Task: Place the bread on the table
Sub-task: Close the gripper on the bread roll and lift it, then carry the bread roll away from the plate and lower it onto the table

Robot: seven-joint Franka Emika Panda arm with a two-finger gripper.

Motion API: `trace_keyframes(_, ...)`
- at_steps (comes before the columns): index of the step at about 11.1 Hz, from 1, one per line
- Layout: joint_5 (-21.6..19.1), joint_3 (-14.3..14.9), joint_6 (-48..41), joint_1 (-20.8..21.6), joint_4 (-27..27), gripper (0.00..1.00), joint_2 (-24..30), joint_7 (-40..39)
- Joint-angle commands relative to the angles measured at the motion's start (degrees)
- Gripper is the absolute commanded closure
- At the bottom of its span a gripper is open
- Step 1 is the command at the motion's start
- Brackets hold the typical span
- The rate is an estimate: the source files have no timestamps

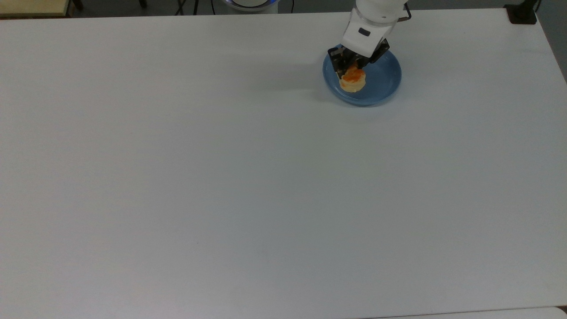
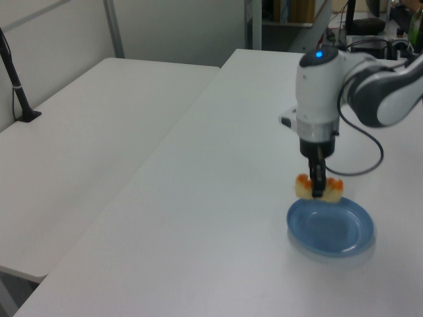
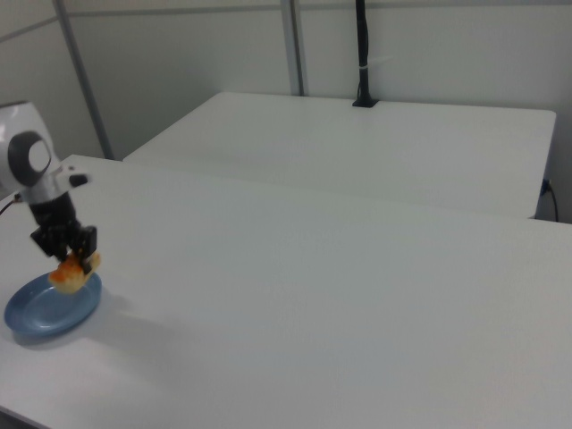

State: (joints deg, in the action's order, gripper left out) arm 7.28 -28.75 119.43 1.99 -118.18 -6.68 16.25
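The bread [image 1: 353,79] [image 2: 318,187] [image 3: 71,271], a pale-yellow loaf with orange-brown bumps, hangs in the air just above the round blue plate [image 1: 381,82] [image 2: 334,228] [image 3: 45,310]. My gripper [image 1: 352,66] [image 2: 318,187] [image 3: 73,257] is shut on it, pointing straight down, with a black finger on each side of its middle. The white table [image 1: 221,177] [image 2: 218,218] [image 3: 340,304] spreads wide under both. In the left view the plate's inside is bare, and the loaf hovers over the plate's far-left rim.
A second white table [image 2: 86,132] [image 3: 357,147] stands beside this one across a narrow gap. A black post [image 1: 522,13] [image 3: 365,54] [image 2: 16,86] is clamped at a table edge. The arm's base [image 1: 250,3] sits at the top view's upper edge.
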Motion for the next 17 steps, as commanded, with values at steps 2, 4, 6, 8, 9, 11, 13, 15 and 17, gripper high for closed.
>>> trace_keyframes(2,0.2,2.6,-4.0,-9.8,6.6,0.61,1.0,-11.4)
trace_keyframes(4,-0.3,8.8,-3.9,-10.1,9.7,0.61,0.3,-18.0)
trace_keyframes(6,-7.1,16.0,-5.0,-10.1,14.4,0.61,-0.7,-24.8)
trace_keyframes(8,-8.5,20.2,-7.4,-10.1,17.6,0.61,-2.0,-25.9)
trace_keyframes(9,-8.5,21.9,-6.7,-10.1,17.7,0.61,-2.6,-26.6)
trace_keyframes(11,-8.1,23.0,-2.0,-10.3,17.2,0.61,-4.3,-29.9)
trace_keyframes(13,-7.3,23.4,0.3,-10.6,17.2,0.61,-8.0,-30.1)
trace_keyframes(15,-5.7,23.4,2.8,-10.6,16.6,0.61,-10.7,-30.0)
trace_keyframes(17,-4.5,23.4,4.8,-10.4,16.6,0.61,-13.4,-29.5)
